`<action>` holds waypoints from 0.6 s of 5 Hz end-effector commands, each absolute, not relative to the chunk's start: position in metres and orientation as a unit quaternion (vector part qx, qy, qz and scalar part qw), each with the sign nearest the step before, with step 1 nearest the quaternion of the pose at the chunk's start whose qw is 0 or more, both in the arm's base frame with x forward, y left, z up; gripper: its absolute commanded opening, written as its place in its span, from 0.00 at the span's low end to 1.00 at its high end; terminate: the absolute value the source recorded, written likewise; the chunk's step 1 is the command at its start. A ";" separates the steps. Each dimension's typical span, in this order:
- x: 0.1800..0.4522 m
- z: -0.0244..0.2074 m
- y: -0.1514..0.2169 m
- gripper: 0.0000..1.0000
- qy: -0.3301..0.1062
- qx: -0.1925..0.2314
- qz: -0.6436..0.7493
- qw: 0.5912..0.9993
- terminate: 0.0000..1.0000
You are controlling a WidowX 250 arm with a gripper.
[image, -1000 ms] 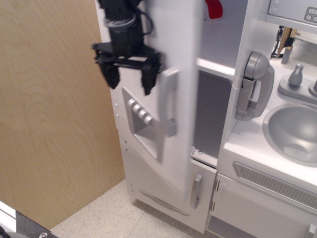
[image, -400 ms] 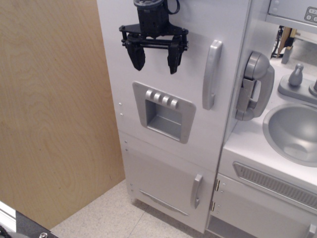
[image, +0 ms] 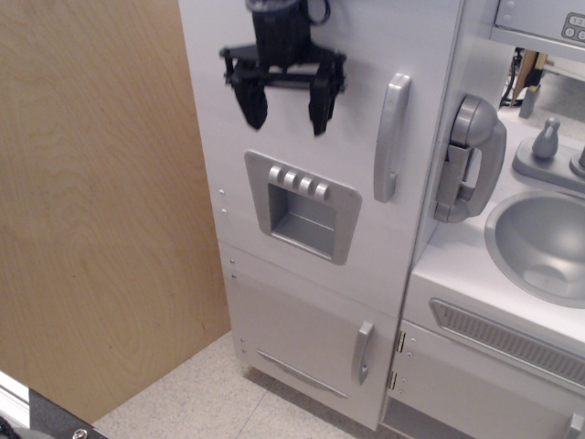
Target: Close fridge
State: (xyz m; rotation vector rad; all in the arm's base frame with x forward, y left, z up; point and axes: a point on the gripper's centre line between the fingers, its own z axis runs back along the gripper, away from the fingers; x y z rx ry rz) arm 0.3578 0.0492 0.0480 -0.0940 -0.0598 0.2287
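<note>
Hovering open, tool (image: 284, 114) fronts shut fridge (image: 366, 55) door above dispenser panel (image: 302, 206)

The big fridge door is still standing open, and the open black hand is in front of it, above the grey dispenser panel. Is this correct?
Not quite. In the observation.image view the fridge door is shut, flush with the cabinet. The rest holds: the open black hand is in front of it, above the grey dispenser panel.

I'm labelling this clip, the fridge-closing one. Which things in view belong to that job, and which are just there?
Part of the job:
fridge, door looks flush with the cabinet
long door handle
end effector, fingers spread, holding nothing

Just there:
dispenser panel
lower door
wall phone
sink
wooden panel
</note>
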 end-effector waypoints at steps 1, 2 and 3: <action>0.312 0.084 0.050 1.00 -0.075 -0.046 0.059 0.994 0.00; 0.289 0.087 0.043 1.00 -0.061 -0.041 0.031 0.997 0.00; 0.289 0.087 0.043 1.00 -0.061 -0.041 0.031 0.997 0.00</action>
